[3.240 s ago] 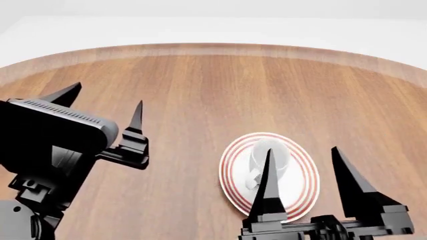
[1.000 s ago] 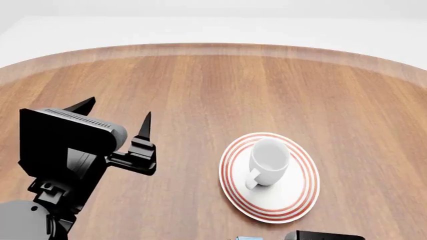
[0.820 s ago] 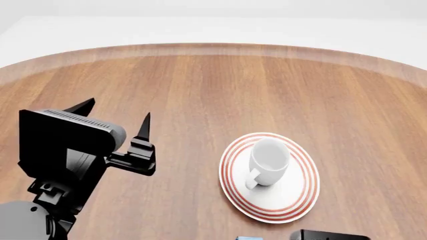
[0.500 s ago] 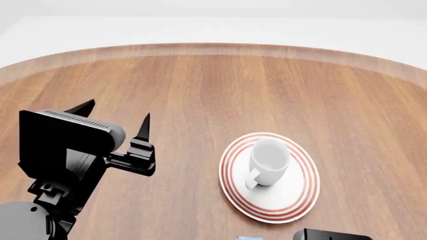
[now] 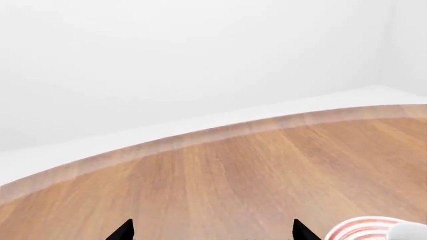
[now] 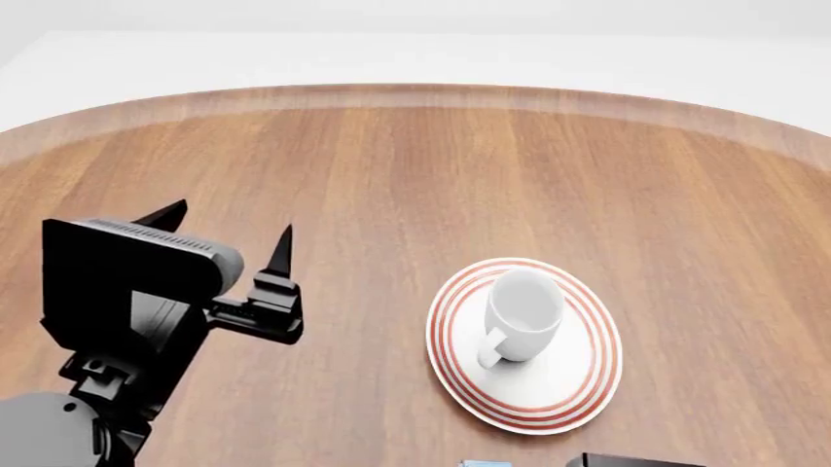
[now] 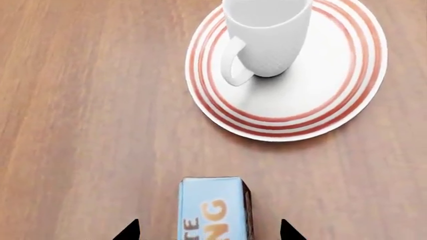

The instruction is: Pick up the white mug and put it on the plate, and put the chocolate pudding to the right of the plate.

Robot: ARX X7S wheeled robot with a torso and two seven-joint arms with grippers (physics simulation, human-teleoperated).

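Black fingertips of my right gripper [image 7: 208, 231] are sitting spread wide, gripping nothing, straddling the chocolate pudding [image 7: 212, 209] because I am lining up its pickup. The white mug [image 7: 265, 36] is standing upright on the plate [image 7: 320, 95], so step 1 looks done. My left gripper [image 6: 224, 226] is hanging open and empty, well apart.

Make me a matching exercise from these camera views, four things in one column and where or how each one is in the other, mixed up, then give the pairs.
Things
1. white mug
2. plate
3. chocolate pudding
4. left gripper

States
A. open, hovering over bare wood
B. lying on the table, bearing the mug
C. between the right gripper's open fingertips
D. upright on the red-ringed dish

Pairs: 1-D, 2-B, 3-C, 4-A
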